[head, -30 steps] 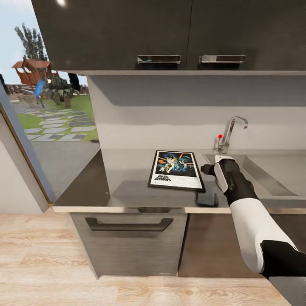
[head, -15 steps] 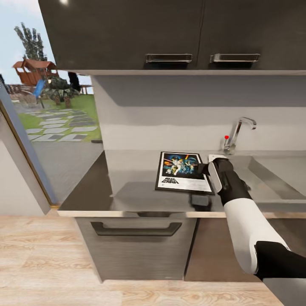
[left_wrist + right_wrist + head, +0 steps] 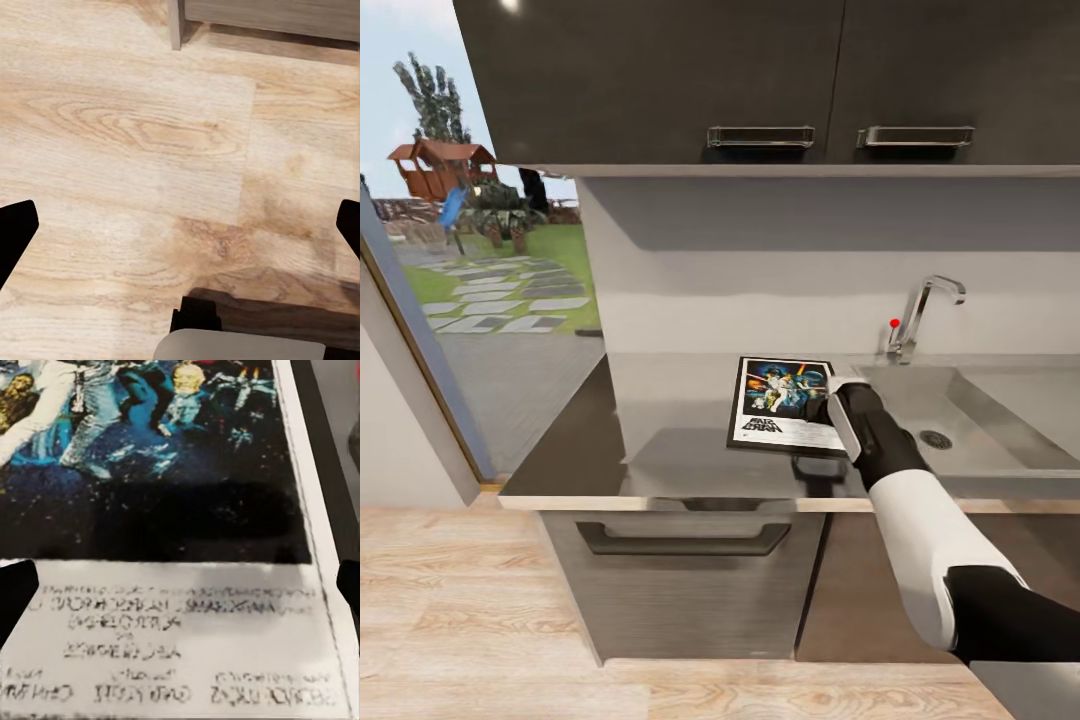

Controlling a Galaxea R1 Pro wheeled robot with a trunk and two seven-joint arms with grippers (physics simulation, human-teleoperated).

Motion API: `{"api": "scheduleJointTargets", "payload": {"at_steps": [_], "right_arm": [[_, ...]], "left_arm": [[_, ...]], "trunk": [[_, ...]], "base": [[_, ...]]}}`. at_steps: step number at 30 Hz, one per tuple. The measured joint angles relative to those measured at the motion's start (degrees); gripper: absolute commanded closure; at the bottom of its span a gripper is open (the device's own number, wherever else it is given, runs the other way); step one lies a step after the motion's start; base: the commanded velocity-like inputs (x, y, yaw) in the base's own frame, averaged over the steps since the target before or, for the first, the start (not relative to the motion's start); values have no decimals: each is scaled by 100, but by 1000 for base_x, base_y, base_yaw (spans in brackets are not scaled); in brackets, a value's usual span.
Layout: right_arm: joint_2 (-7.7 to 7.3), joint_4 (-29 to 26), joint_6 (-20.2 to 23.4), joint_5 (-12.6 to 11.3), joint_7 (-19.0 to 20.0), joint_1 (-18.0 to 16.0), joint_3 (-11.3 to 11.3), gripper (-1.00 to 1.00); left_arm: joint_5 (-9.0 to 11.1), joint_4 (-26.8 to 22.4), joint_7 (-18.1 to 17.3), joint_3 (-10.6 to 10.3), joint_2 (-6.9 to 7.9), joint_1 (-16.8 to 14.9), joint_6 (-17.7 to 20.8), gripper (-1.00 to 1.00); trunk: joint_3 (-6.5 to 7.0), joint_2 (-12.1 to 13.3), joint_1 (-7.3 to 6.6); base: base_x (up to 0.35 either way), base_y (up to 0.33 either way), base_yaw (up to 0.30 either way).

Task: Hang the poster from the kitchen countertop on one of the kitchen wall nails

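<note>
Head view: poster (image 3: pixel 780 402) flat on grey surface (image 3: pixel 660 440), left of sink (image 3: pixel 980 420). Right hand (image 3: pixel 822 408) now further left than half second ago, over poster's right edge. Right wrist view: poster (image 3: pixel 172 547) close beneath, fingertips (image 3: pixel 15 592) spread wide, nothing held. Left hand (image 3: pixel 180 225) wide, over wooden floor (image 3: pixel 135 135).

A home kitchen: dark handled wall cabinets (image 3: pixel 760 80) above a long grey countertop (image 3: pixel 660 420), a steel sink basin (image 3: pixel 980 420) with chrome tap (image 3: pixel 925 310), and pale wooden flooring (image 3: pixel 460 600).
</note>
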Motion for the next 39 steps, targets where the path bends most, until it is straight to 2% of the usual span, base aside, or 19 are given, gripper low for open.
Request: {"api": "scheduleJointTargets", "payload": {"at_steps": [9, 39], "right_arm": [[10, 87, -15, 47, -36, 0, 115, -100], [-2, 237, -21, 70, -51, 0, 121, -100]], "left_arm": [[0, 0, 0, 0, 0, 0, 0, -100], [0, 9, 0, 0, 0, 0, 0, -100]], "trunk": [[0, 0, 0], [0, 0, 0]], "base": [[0, 0, 0], [-36, 0, 0]]}}
